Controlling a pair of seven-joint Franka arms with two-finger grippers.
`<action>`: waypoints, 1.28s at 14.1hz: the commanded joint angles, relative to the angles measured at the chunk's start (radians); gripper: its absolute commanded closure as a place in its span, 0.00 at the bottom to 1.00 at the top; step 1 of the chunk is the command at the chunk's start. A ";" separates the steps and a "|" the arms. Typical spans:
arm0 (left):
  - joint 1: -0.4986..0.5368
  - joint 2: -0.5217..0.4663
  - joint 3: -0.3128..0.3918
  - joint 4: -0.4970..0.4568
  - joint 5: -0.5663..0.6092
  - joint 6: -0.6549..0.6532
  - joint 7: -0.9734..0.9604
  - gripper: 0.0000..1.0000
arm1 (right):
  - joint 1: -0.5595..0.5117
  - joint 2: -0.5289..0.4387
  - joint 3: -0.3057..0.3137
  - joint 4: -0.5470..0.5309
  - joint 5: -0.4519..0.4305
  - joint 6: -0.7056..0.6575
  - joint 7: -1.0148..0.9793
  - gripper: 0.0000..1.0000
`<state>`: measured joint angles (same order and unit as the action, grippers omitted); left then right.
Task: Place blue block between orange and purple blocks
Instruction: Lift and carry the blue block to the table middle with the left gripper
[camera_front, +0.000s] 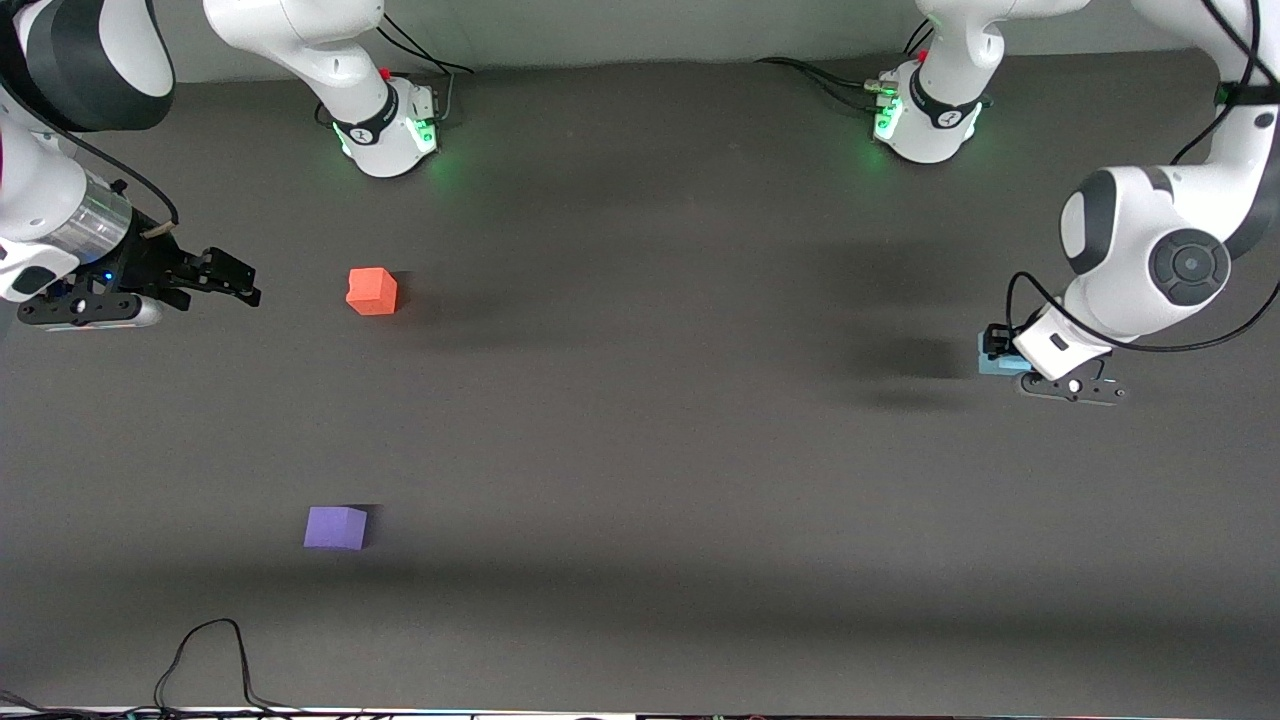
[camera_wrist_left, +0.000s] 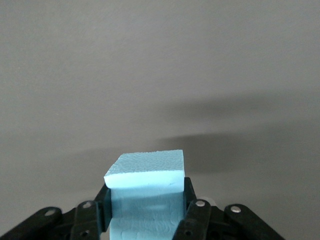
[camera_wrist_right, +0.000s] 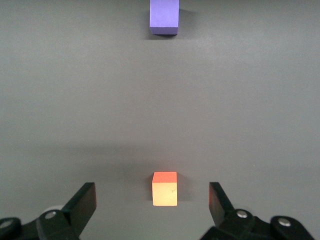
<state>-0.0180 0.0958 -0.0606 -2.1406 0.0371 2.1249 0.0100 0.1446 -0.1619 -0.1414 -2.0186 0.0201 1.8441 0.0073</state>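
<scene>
My left gripper (camera_front: 996, 352) is shut on the light blue block (camera_front: 1002, 364) and holds it above the table at the left arm's end. In the left wrist view the blue block (camera_wrist_left: 146, 170) sits clamped between the two black fingers (camera_wrist_left: 191, 197). The orange block (camera_front: 372, 291) and the purple block (camera_front: 336, 527) rest on the table toward the right arm's end, the purple one nearer the front camera. My right gripper (camera_front: 245, 282) is open and empty beside the orange block. The right wrist view shows the orange block (camera_wrist_right: 164, 189) and the purple block (camera_wrist_right: 164, 17).
A dark grey mat (camera_front: 640, 450) covers the table. A black cable (camera_front: 215, 655) loops at the table's front edge near the purple block. The two arm bases (camera_front: 390, 125) (camera_front: 925, 115) stand along the back.
</scene>
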 joint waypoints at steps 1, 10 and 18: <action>-0.055 0.004 -0.117 0.095 -0.035 -0.085 -0.238 0.77 | 0.010 -0.021 -0.006 -0.020 0.003 0.023 -0.009 0.00; -0.479 0.436 -0.226 0.496 0.104 0.021 -0.981 0.77 | 0.009 -0.071 -0.018 -0.052 0.001 0.011 -0.026 0.00; -0.577 0.594 -0.225 0.501 0.199 0.145 -1.056 0.33 | 0.019 -0.073 -0.018 -0.069 0.001 0.058 -0.023 0.00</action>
<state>-0.5809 0.6906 -0.3008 -1.6655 0.2182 2.2785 -1.0294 0.1466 -0.2117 -0.1528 -2.0674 0.0201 1.8854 0.0027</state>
